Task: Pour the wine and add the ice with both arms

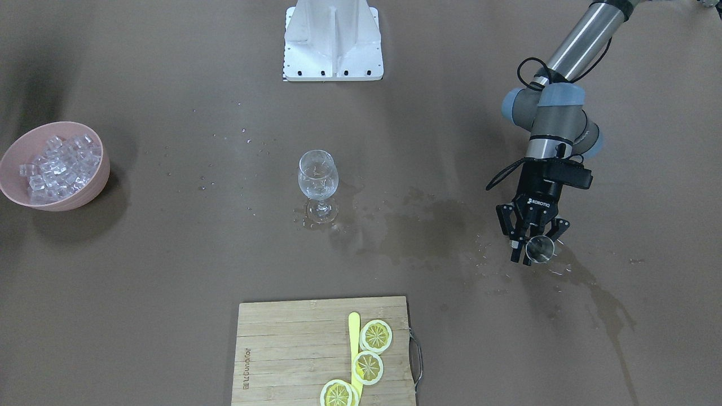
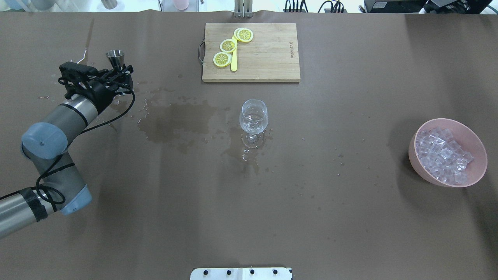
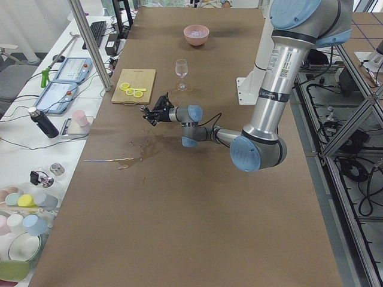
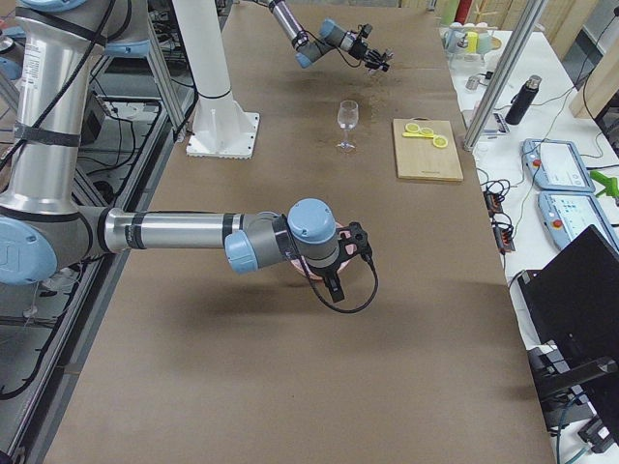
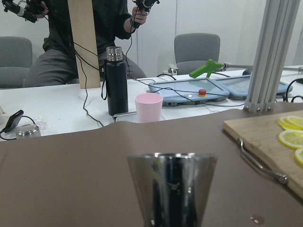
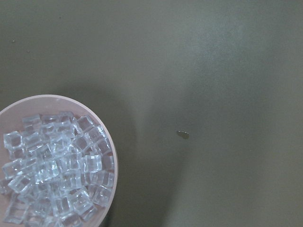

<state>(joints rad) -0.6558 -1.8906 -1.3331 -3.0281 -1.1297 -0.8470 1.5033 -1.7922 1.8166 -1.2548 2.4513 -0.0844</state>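
From across the table [image 1: 169, 270], my left claw [image 1: 535, 243] is closed around a small metal jigger [image 1: 542, 249], whose open mouth faces the camera. It is held up over a wet patch [image 1: 428, 225]; the jigger does not touch the table. The glass [image 1: 318, 179] stands upright in the middle, well apart from the claw, with a puddle at its foot. A little clear wine [image 1: 317, 187] seems to lie low in it, though it is hard to see. The ice [image 1: 56, 163] is heaped in a pink bowl [image 1: 93, 186] at the left edge. A board [image 1: 282, 349] with lemon slices [image 1: 376, 336] lies at the bottom.

From overhead, the left claw [image 2: 120, 74] grips the jigger [image 2: 115, 57], whose cone stands out beyond my fingers. The glass [image 2: 253, 116] is central, and the bowl [image 2: 479, 159] of ice [image 2: 441, 153] is far right.

From the left end, the left claw [image 3: 152, 112] is held above the table, near the board [image 3: 140, 81]. The glass [image 3: 181, 67] and the bowl [image 3: 196, 34] lie beyond it.

From the right end, my right claw [image 4: 332, 280] points down over the bowl, which shows pink behind my wrist. I cannot tell from here how far its fingers are apart.

My left wrist camera has the jigger [image 5: 171, 189] upright in the lower middle, wide mouth on top. The board [image 5: 255, 135] and slices [image 5: 293, 137] are at the right. Past the table are a pink cup [image 5: 148, 107], a black bottle [image 5: 116, 82] and a seated person [image 5: 71, 52].

My right wrist camera looks straight down on the bowl [image 6: 112, 156], lower left, full of ice [image 6: 52, 165]. My fingers do not show, so I cannot tell the right claw's opening.
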